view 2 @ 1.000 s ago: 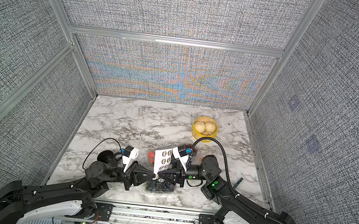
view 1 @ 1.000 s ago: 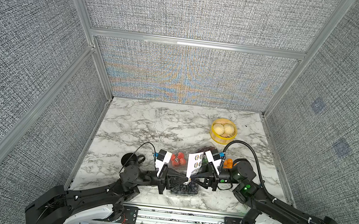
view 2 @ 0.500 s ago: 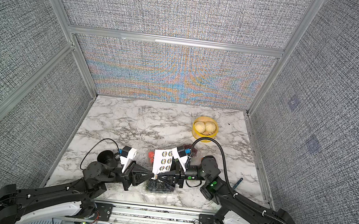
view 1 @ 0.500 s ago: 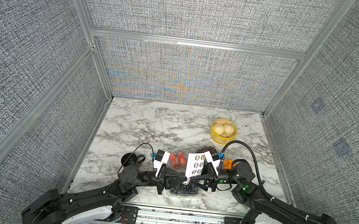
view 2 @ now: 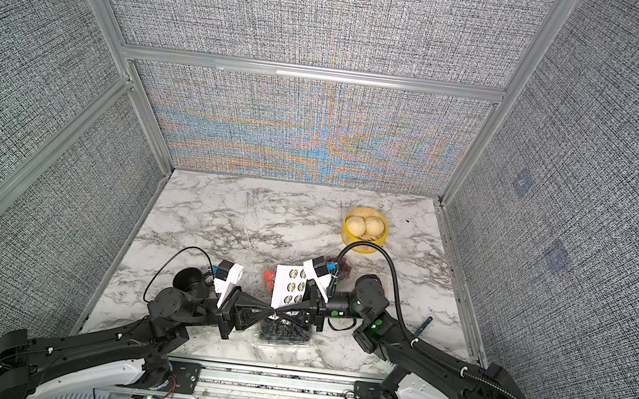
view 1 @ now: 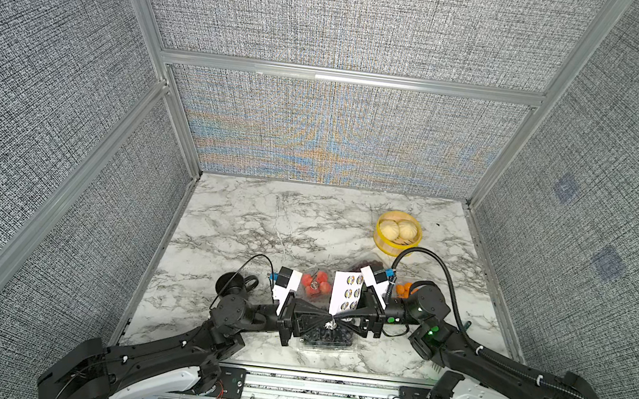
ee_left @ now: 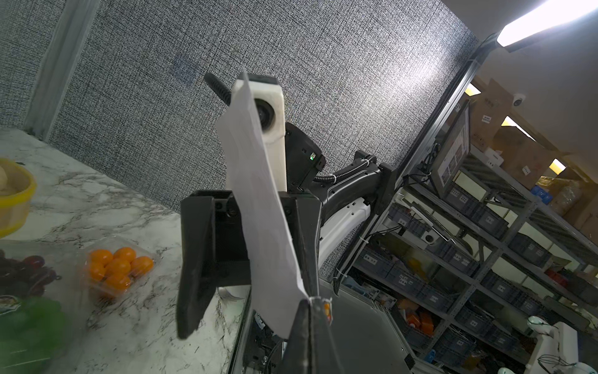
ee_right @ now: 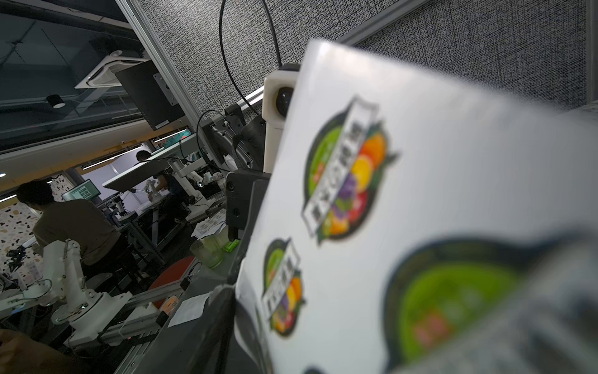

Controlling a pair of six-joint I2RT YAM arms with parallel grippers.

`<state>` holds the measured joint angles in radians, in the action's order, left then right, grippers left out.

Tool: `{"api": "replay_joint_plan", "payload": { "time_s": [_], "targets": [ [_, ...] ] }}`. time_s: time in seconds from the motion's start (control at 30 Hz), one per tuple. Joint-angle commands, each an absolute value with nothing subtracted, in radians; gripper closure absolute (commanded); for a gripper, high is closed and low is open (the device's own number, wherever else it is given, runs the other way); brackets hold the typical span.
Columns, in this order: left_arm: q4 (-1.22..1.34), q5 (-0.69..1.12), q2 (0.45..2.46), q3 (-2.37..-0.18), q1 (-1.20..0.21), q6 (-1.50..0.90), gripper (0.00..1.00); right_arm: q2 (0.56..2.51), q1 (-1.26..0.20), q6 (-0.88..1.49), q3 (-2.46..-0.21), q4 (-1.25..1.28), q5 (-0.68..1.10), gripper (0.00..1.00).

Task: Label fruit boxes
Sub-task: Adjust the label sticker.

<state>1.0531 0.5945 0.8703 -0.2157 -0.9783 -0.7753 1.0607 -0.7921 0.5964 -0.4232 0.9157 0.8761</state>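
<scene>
The left gripper (view 1: 330, 324) is pressed together on the lower corner of the sticker sheet (view 1: 346, 293), holding it upright above the dark-grape box (view 1: 326, 338) so the right gripper (view 1: 350, 327), jaws parted, can likely peel a label. The red-fruit box (view 1: 316, 284) sits just behind the sheet.

sticker sheet (view 1: 345, 298) standing on edge between left gripper (view 1: 326, 323) and right gripper (view 1: 338, 325), above grape box (view 1: 328, 338) at table (view 1: 266, 219) front | red-fruit box (view 1: 315, 284) sitting behind, left of sheet | orange-fruit box (view 1: 404, 288) sitting right | steamer basket (view 1: 398, 233) sitting far right rear
</scene>
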Motion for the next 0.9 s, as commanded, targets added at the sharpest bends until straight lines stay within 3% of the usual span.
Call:
{"api": "replay_joint_plan", "payload": {
  "time_s": [0.0,0.2,0.33,0.57,0.67,0.77,0.87],
  "targets": [
    [1.066,0.602,0.876,-0.215,-0.979,-0.770,1.00,1.084,-0.798,0.604,-0.439,0.970,0.866,0.43],
    [1.043,0.598,0.876,-0.221,-0.979,-0.758,1.00,1.113,-0.810,0.618,-0.443,1.003,0.872,0.42],
    [1.039,0.599,0.865,-0.212,-0.978,-0.760,1.00,1.084,-0.808,0.616,-0.422,1.007,0.871,0.48],
    [0.947,0.578,0.793,-0.214,-0.978,-0.730,1.00,0.962,-0.805,0.524,-0.400,0.847,0.822,0.83],
    [0.946,0.578,0.796,-0.216,-0.979,-0.730,1.00,0.956,-0.805,0.518,-0.405,0.836,0.831,0.86],
    [0.947,0.567,0.805,-0.219,-0.979,-0.732,1.00,0.966,-0.805,0.520,-0.415,0.834,0.847,0.99],
    [0.917,0.538,0.788,-0.219,-0.978,-0.715,1.00,0.967,-0.805,0.505,-0.429,0.799,0.869,1.00]
  ]
}}
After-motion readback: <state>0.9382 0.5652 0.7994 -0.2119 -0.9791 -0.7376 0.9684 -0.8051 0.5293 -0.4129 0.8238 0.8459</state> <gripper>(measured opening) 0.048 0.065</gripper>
